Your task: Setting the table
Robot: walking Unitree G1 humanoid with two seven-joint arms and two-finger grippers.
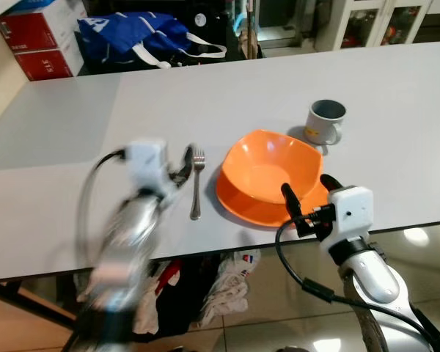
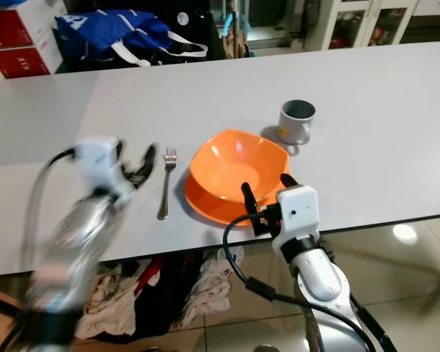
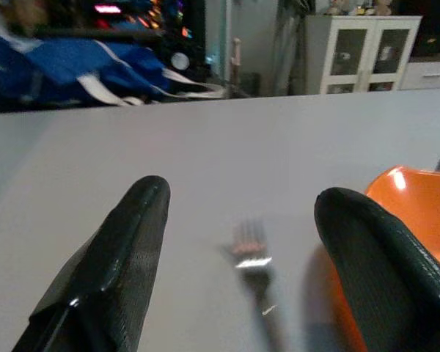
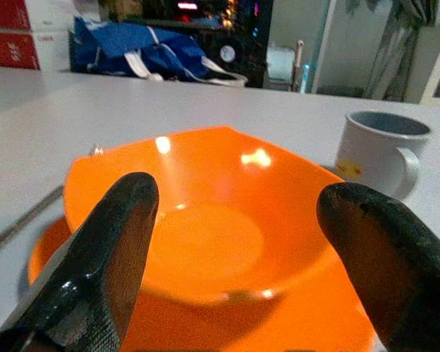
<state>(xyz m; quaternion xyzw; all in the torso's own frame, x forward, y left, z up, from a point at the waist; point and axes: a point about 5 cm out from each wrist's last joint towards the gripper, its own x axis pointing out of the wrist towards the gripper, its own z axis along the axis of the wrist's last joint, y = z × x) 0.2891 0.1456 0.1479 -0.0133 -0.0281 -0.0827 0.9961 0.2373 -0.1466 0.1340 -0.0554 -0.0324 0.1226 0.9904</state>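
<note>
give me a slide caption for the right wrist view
Open right pincer poised at the near rim of the orange bowl on its plate, grey mug just beyond, blue bag behind the table.

Your left arm point(image 1: 125, 242) is smeared by motion blur in both eye views, so its outline below the wrist cannot be traced. In the left wrist view the fork point(image 3: 253, 268) is soft, its handle fading out, and the orange bowl point(image 3: 414, 202) is cut by the picture's edge. Your right gripper point(image 1: 308, 196) hides only a little of the bowl's near rim. The mug's point(image 2: 296, 122) printed mark is too small to read.
</note>
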